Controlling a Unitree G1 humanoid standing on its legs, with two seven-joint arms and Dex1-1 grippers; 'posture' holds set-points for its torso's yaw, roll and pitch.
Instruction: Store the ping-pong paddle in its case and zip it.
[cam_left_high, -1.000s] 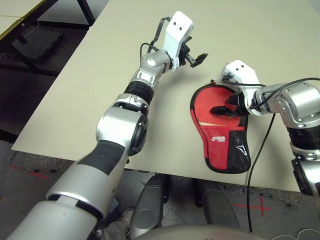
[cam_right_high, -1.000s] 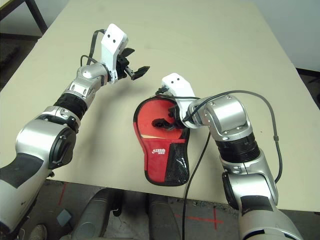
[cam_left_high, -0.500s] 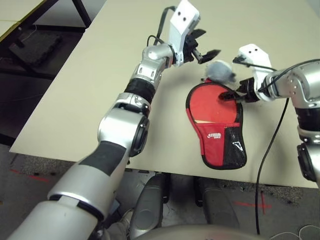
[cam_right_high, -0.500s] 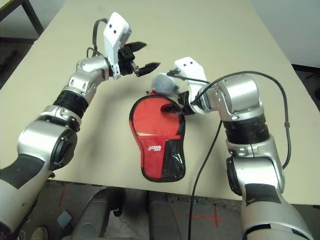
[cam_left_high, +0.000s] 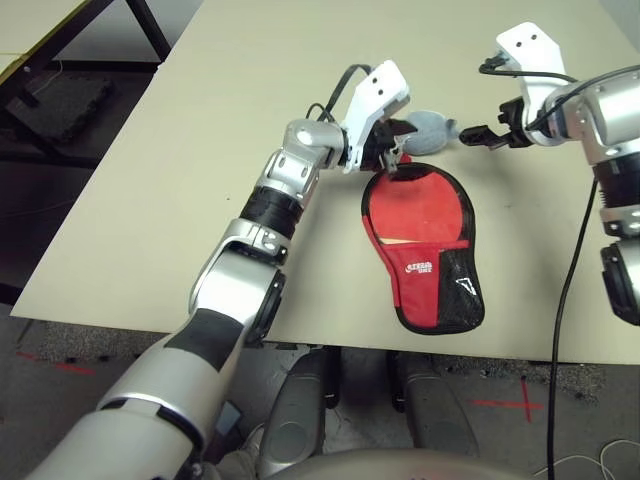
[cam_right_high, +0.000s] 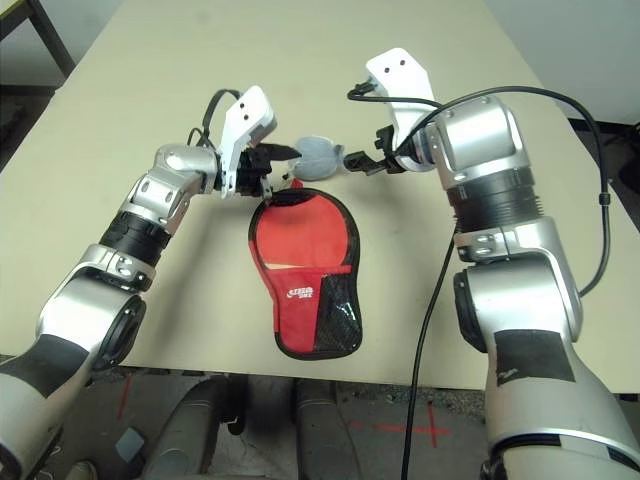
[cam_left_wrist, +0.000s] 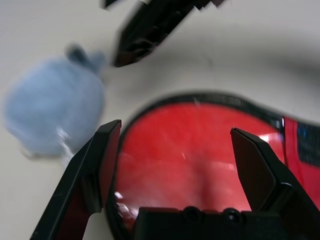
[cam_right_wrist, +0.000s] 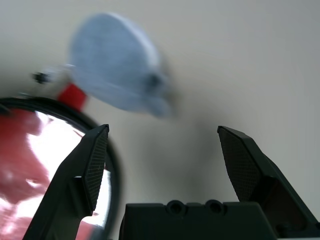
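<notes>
Right pincer (cam_right_high: 362, 163) lifted away, one case (cam_left_high: 425, 255), one blue-grey lump (cam_left_high: 432, 128)

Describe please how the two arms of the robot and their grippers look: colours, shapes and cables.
Both arms are silver metal segments with black bands at the joints. Each wrist carries a white angular housing with two small dark dots. The left gripper and the right gripper each have two black, wedge-shaped fingers. Black cables loop at both wrists, and a long one hangs along the right arm.

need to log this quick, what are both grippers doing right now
Left gripper: jaws open, holding nothing, above the case.
Right gripper: jaws open, holding nothing.
</notes>
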